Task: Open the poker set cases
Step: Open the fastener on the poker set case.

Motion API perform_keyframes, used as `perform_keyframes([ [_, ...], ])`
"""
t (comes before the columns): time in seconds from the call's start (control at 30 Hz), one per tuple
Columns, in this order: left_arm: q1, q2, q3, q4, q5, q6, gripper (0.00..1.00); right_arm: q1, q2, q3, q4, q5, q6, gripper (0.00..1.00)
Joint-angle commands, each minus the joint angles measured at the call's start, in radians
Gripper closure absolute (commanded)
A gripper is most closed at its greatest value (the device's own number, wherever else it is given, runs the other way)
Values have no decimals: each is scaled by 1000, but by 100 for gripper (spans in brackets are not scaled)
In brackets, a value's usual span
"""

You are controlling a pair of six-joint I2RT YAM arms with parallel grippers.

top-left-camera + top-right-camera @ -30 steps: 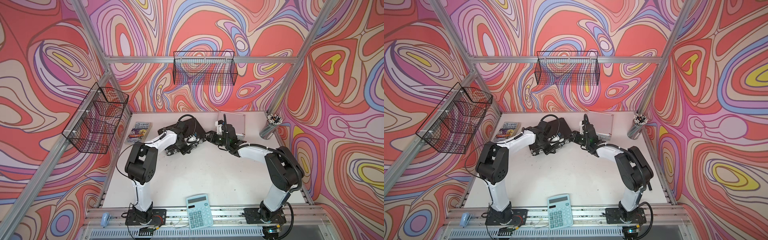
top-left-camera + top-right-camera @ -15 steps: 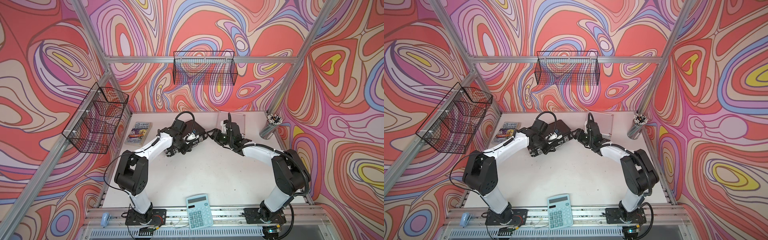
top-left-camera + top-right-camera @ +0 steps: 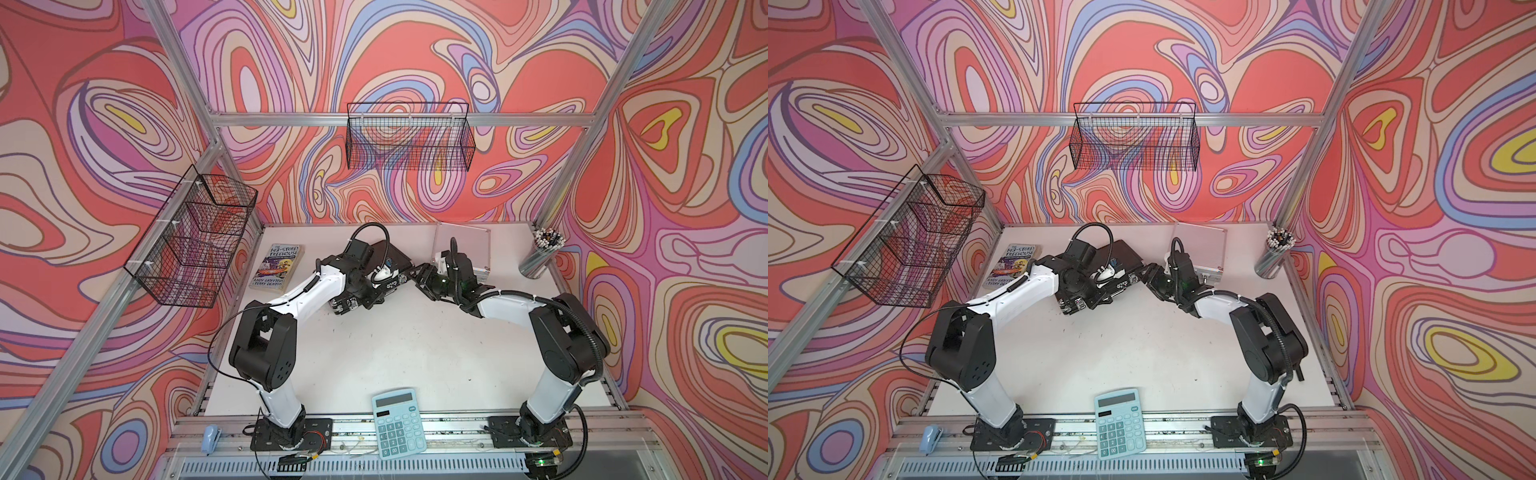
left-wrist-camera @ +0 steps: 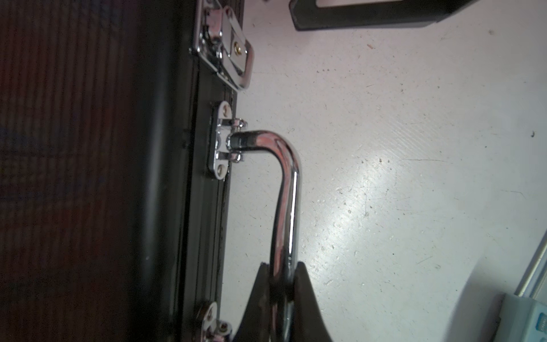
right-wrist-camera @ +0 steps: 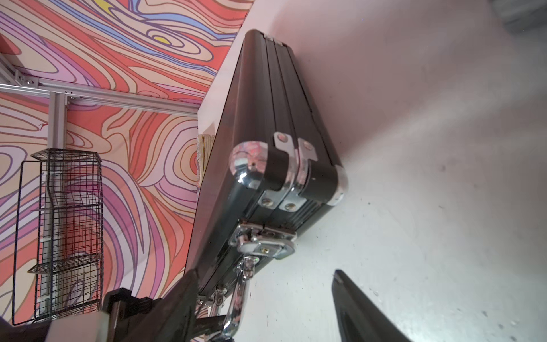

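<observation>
The black poker set case (image 3: 400,261) (image 3: 1125,255) lies at the table's back centre, its two halves together. My left gripper (image 3: 370,296) (image 3: 1096,297) (image 4: 281,266) is shut on its chrome handle (image 4: 288,192) (image 5: 236,302). My right gripper (image 3: 417,274) (image 3: 1148,274) (image 5: 263,272) is open at the case's right front corner, with its fingers on either side of a chrome latch (image 5: 266,245) (image 4: 233,50) and touching nothing. The silver case (image 3: 461,245) (image 3: 1202,245) lies closed at the back right, behind my right wrist.
A paperback book (image 3: 277,268) lies left of the black case. A light-blue calculator (image 3: 398,424) sits at the front edge, and a cup of pens (image 3: 542,257) stands at the back right. Wire baskets (image 3: 195,237) hang on the left and back walls.
The right gripper's jaws have spread wider beside the black case's corner. The left arm's elbow has swung back and leftwards while its gripper stays shut on the handle.
</observation>
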Motion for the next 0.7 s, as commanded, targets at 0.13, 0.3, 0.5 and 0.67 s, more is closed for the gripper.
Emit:
perform_keyframes([
  [0.13,-27,-28,28,46,81,-5,100,43,72,24,79,21,54,25],
  [0.3,-28,-27,29,45,89,-3,100,47,95,26,137,33,85,26],
  [0.5,-34,-29,26,41,87,1,100,47,101,49,147,53,86,31],
  [0.67,-38,-23,28,40,83,3,100,48,118,57,179,58,99,41],
])
